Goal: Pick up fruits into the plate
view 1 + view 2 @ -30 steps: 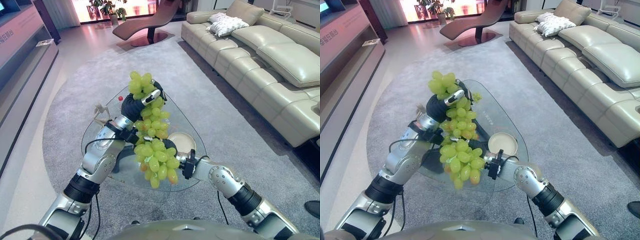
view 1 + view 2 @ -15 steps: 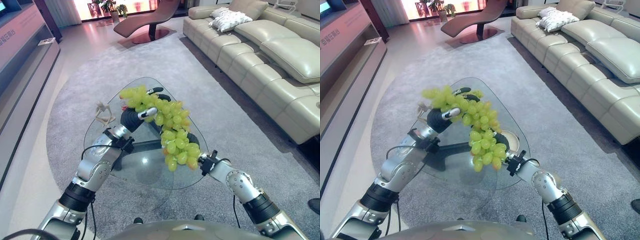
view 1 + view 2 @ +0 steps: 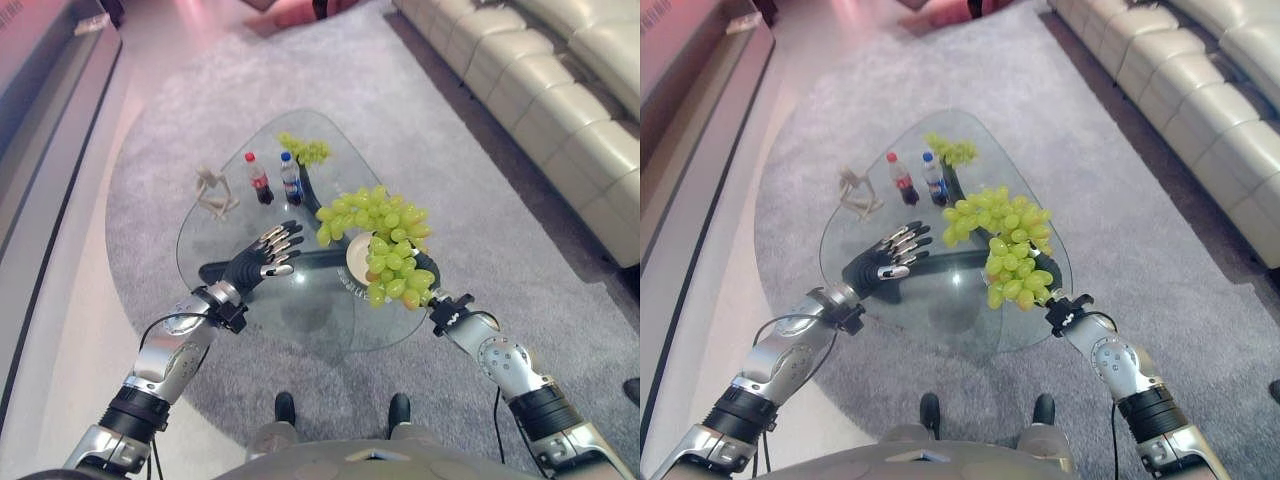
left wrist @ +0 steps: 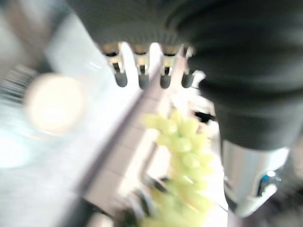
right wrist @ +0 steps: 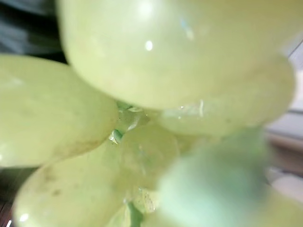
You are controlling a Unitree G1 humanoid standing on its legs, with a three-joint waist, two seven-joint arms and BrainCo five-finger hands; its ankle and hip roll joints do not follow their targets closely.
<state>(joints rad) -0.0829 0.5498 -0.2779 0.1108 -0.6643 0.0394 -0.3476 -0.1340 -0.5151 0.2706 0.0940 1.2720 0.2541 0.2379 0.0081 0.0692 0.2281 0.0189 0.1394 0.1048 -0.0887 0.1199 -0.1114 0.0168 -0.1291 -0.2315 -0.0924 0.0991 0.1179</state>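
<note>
Now that the left hand [image 3: 262, 263] has let go and hangs open with straight fingers over the triangular glass coffee table [image 3: 215, 235], the big bunch of green grapes [image 3: 385, 240] hangs from the right hand [image 3: 432, 285] alone. Half a second ago both hands carried it. The right hand's fingers are buried in the fruit, so I cannot tell their grip. The bunch hovers high up, still short of the round cream plate [image 3: 355, 255], at four o'clock on the table, so moving over it, lowering and release should follow. A smaller green grape cluster [image 3: 305, 150] waits at twelve o'clock, beside two small bottles [image 3: 274, 178].
</note>
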